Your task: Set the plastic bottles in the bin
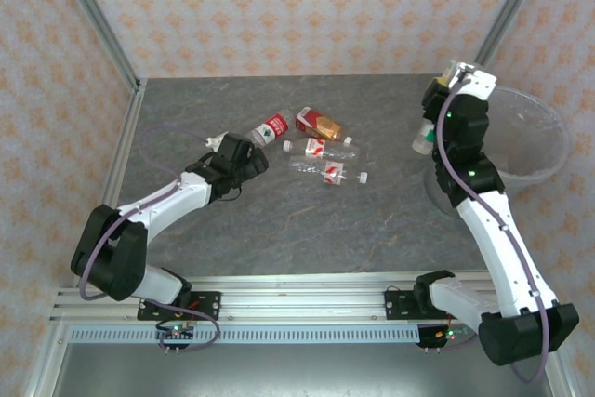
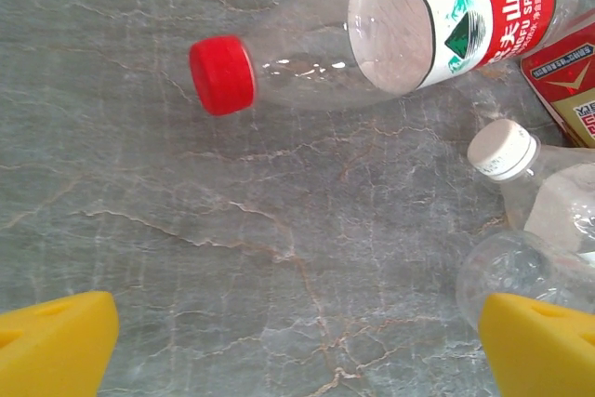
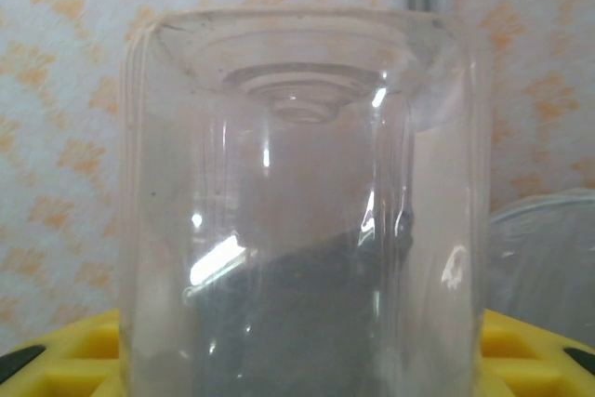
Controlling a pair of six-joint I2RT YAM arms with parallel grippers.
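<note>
Both arms extended, left tool [image 2: 297, 346] splayed low, right tool [image 1: 432, 127] raised, gripping bottle [image 3: 297, 211]

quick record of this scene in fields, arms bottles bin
left fingers: open wide, empty, pointed at the red-capped bottle
right fingers: shut on a clear bottle, raised just left of the bin
bin: at the table's right edge
loose bottles: three lying in a cluster mid-table: the red-capped bottle and two white-capped bottles
table: grey, stone-patterned
task status: one bottle carried, three left on the table
</note>
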